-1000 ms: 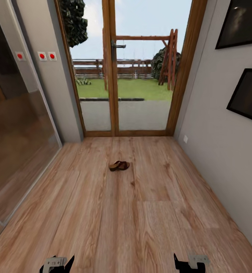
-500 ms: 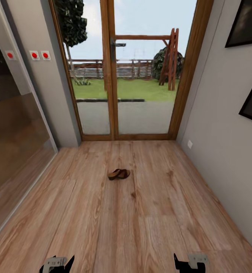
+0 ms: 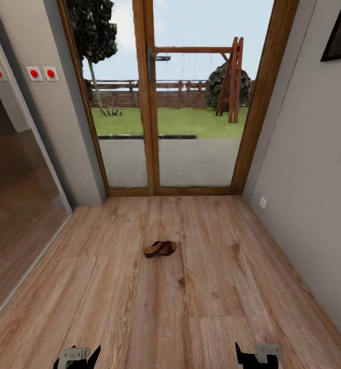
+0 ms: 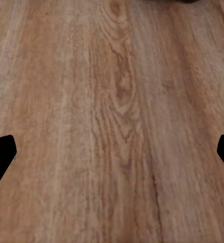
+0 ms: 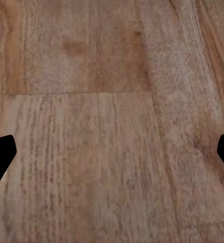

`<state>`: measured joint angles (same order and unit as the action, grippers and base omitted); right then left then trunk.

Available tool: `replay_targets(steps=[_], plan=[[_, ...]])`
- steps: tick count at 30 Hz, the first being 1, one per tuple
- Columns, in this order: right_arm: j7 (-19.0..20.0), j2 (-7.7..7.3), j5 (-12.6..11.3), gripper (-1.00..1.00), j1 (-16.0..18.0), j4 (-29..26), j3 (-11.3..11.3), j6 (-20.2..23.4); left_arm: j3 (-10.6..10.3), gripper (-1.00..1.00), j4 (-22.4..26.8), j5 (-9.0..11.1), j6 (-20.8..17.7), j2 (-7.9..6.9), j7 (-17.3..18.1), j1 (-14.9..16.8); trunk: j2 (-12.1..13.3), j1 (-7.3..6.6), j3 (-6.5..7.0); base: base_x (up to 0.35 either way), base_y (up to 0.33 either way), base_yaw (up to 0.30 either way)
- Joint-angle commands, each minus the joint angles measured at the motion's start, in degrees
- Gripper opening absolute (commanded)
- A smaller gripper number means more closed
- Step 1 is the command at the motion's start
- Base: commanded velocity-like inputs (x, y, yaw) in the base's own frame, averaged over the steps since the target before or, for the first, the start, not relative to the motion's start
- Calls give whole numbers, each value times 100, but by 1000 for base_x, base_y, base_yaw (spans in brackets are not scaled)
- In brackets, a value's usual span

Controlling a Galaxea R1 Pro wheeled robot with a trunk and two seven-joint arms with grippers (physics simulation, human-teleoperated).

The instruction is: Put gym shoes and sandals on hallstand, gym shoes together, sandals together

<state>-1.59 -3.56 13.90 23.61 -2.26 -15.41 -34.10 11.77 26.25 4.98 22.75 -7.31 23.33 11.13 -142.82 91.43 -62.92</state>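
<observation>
Brown leather open sandal with a dark strap and tan footbed (image 3: 160, 249), lying alone on the light brown wood-grain plank corridor floor (image 3: 114, 307) at about 12 o'clock from the robot, near the middle of the corridor and well short of the wood-framed glass double door (image 3: 151, 102) beyond it. Judged by its form, the sandal should be light, with a fairly stiff sole and a more pliant strap; the raised sole edge at the heel or the strap arch seems the likeliest place to take hold, since the flat footbed offers little to pinch, and a smooth sole could slide on the laminate if pushed sideways. The left claw (image 4: 112, 152) and the right claw (image 5: 112, 152) both stand wide open over bare planks, their dark fingertips (image 4: 0, 154) at the frame edges, holding nothing; in the head view they sit low at about 7 and 5 o'clock. No brand, label or legible writing appears; three white wall plates with red round buttons (image 3: 34, 73) at 10 o'clock carry no text that can be read.
</observation>
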Motion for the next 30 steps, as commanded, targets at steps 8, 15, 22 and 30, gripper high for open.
replay_targets(steps=[8,15,22,30], plan=[[178,5,132,100,169,-189,-169,176,-106,100,1,-137,-137,-19,-75,176,-2,2,-5,85,0,0],[58,-34,-58,100,339,-415,-3,77,119,100,-103,21,87,-24,21,-53,-2,2,-5,0,0,0],[-167,-79,-57,100,413,-517,11,-148,265,100,-73,251,310,-93,50,-108,-2,2,-5,64,0,0],[-321,-91,-46,100,417,-496,15,-281,271,100,-67,309,468,-172,14,-111,-2,2,-5,304,0,0]])
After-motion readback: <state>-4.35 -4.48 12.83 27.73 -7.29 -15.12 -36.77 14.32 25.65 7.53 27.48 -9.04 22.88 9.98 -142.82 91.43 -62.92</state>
